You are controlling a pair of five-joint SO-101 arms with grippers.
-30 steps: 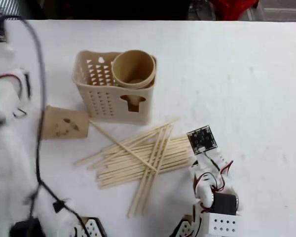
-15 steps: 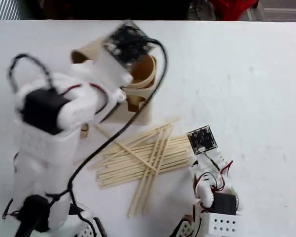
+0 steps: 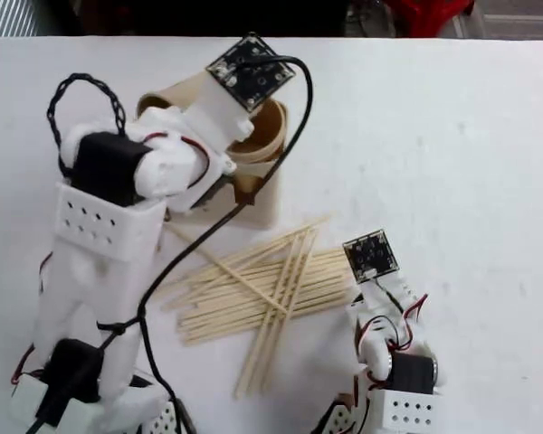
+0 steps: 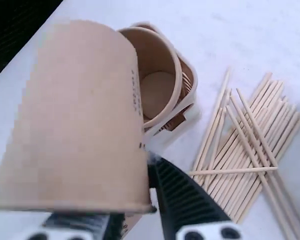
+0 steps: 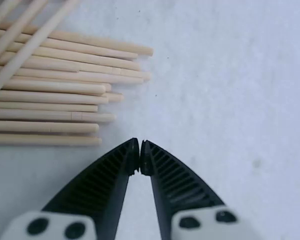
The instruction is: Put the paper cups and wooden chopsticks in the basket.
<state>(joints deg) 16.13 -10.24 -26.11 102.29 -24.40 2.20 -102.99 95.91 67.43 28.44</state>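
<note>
- White table (image 3: pixel 471 154) carried all the things, and both arms stood at its near edge.
- Nearest, the right gripper (image 5: pixel 140 144) hung low over the bare table. Its two black jaws were pressed together with nothing between them.
- Just beside its tip lay the wooden chopsticks (image 5: pixel 50 95), a loose pile flat on the table. Most of them pointed the same way and a few crossed over the others.
- Behind the pile stood the basket (image 3: pixel 264 206), upright, pale, with holes in its walls. All the chopsticks were outside it.
- One paper cup (image 3: pixel 270 136) sat inside the basket with its mouth up, on the side nearer to the right arm.
- The left gripper (image 4: pixel 142 197) was over the other part of the basket and clamped a second paper cup (image 4: pixel 75 120) at its rim end. This cup was tilted, and I could not tell if it touched the basket.
- Farthest, beyond the table edge, was a dark background (image 3: pixel 208 18).
</note>
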